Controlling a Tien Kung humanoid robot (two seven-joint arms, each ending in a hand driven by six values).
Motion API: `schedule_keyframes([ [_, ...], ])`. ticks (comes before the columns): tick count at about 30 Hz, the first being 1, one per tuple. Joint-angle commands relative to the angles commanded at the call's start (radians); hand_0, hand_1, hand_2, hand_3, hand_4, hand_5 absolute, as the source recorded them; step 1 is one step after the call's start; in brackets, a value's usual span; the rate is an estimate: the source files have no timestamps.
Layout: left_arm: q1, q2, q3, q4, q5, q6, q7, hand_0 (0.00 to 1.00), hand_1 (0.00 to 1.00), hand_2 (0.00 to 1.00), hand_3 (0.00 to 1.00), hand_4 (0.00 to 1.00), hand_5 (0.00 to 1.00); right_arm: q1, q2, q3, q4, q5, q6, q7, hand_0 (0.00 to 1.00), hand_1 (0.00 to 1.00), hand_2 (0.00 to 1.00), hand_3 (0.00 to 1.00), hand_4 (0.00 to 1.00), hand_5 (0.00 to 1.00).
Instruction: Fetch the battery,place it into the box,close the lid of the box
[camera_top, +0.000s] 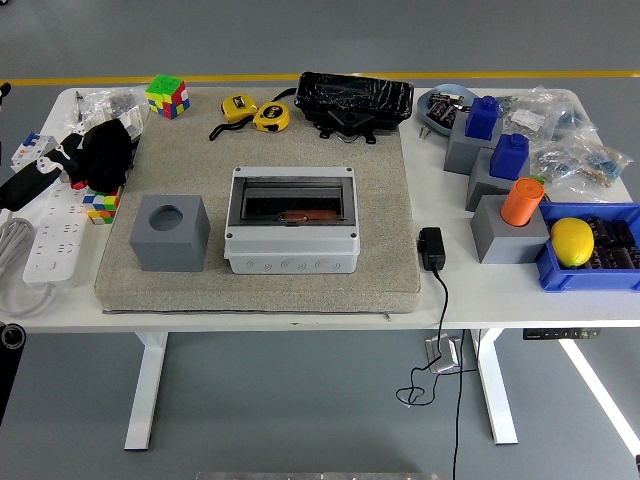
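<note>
The grey plastic box (291, 250) sits in the middle of the beige mat (390, 200). Its smoky see-through lid (292, 200) lies flat over the opening. A reddish-brown object (300, 215) shows dimly through the lid. Dark batteries lie in the blue bin (590, 278) at the right edge, beside a yellow lemon (572, 241). More batteries rest in the grey bowl (436, 104) at the back right. Only the left robot hand shows over the table.
On the mat's left stands a grey cube with a round hole (169, 232). Two yellow tape measures (256, 113) and a black pouch (355, 99) lie at the back. Grey blocks with blue and orange caps (500, 190), a black adapter (431, 248) and a white power strip (55, 235) flank the mat.
</note>
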Motion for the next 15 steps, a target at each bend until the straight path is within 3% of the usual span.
schedule_keyframes([
  [15,0.001,0.006,0.005,0.001,0.001,-0.002,0.002,0.998,0.998,0.998,0.998,0.998,0.998,-0.002,-0.004,-0.001,0.0,0.001,0.0,-0.001,0.882,0.804,0.747,0.777,0.998,0.998],
])
